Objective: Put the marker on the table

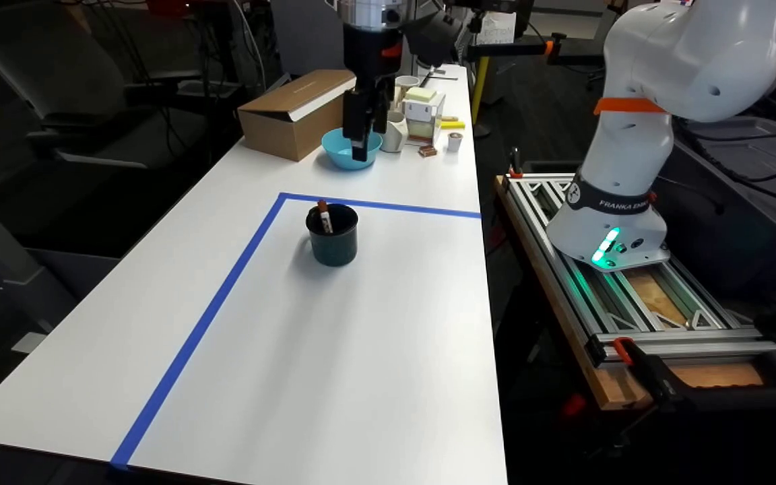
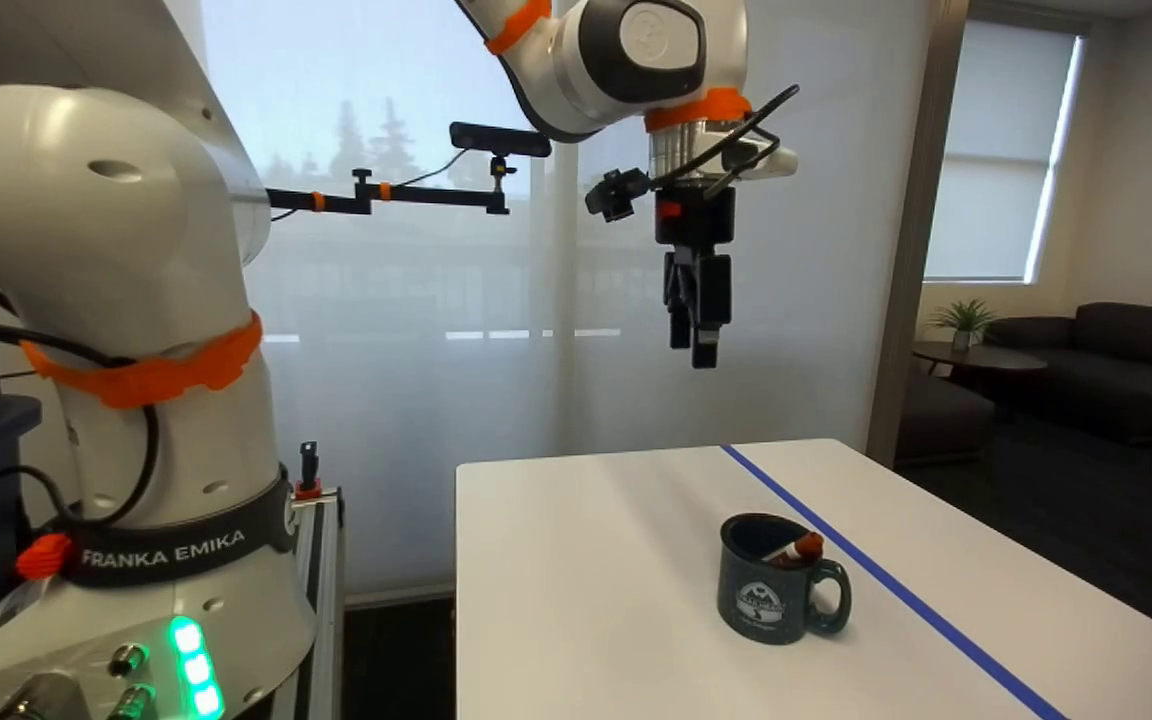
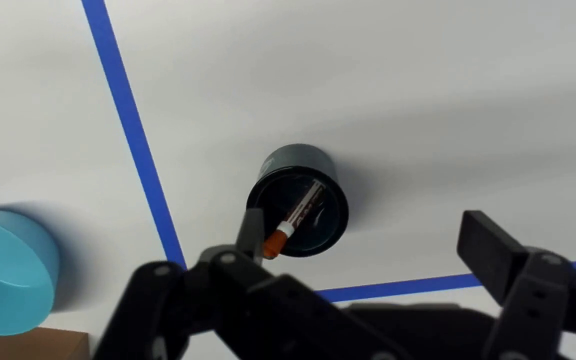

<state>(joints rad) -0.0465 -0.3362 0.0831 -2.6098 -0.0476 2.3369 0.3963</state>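
The marker (image 1: 325,219) leans inside a dark green cup, its orange-brown cap sticking out over the rim. It also shows in an exterior view (image 2: 798,550) and in the wrist view (image 3: 298,212). The cup (image 1: 334,249) stands upright on the white table (image 1: 388,323), inside the blue tape lines; its handle shows in an exterior view (image 2: 829,597). My gripper (image 3: 360,225) is open and empty, well above the table. In the wrist view one finger overlaps the cup's edge near the marker's cap, but the gripper is high above and apart from both.
A light blue bowl (image 1: 347,151) and a cardboard box (image 1: 294,111) stand on the table beyond the tape. A white mug (image 1: 396,133) and several small items are beside them. A metal frame with the arm's base (image 1: 607,229) stands beside the table.
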